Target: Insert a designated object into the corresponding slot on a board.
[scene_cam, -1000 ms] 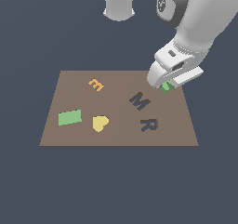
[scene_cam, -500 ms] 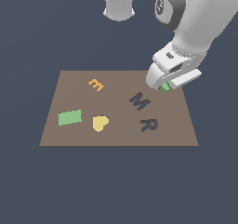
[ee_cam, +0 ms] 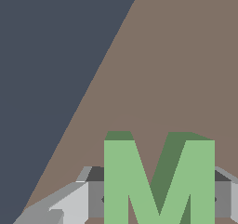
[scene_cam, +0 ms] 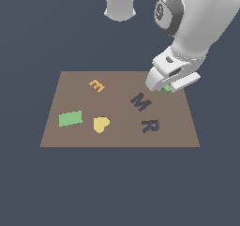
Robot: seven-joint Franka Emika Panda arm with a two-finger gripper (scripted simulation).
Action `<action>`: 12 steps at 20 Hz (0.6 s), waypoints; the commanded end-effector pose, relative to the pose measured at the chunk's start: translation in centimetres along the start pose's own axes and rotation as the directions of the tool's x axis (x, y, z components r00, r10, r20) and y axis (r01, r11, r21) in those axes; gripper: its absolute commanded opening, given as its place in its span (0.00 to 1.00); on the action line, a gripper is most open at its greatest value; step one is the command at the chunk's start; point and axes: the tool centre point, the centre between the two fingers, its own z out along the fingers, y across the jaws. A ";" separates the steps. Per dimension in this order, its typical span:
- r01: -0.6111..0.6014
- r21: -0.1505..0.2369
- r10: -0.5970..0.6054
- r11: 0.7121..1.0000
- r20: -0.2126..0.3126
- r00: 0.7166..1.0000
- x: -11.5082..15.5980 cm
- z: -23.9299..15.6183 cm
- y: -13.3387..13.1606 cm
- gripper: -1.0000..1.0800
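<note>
The green M block (ee_cam: 158, 181) fills the bottom centre of the wrist view between my fingers (ee_cam: 90, 197), which press on its two sides. In the exterior view only a green corner of the M block (scene_cam: 167, 88) shows under my gripper (scene_cam: 168, 86), near the far right part of the brown board (scene_cam: 119, 136). The dark M-shaped slot (scene_cam: 140, 101) lies on the board, a little toward the exterior view's left and nearer the camera than the gripper. The block is held slightly above the board.
On the board: an orange E (scene_cam: 96, 85) at the far left, a flat green rectangle (scene_cam: 71, 118), a yellow heart (scene_cam: 101, 124), and a dark R-shaped recess (scene_cam: 150, 125) in front of the slot. A grey robot base (scene_cam: 120, 3) stands behind the board.
The gripper with the green block has barely shifted; nothing else has moved.
</note>
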 end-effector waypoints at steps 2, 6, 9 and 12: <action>0.001 0.000 -0.001 1.000 0.000 1.000 0.0 0.1 0.0 0.00; 0.000 0.000 0.000 1.000 0.001 1.000 0.0 0.0 0.0 0.00; 0.003 0.000 -0.003 1.000 0.001 1.000 -0.1 0.0 0.0 0.00; 0.017 0.000 -0.017 1.000 0.001 1.000 -0.1 0.0 0.1 0.00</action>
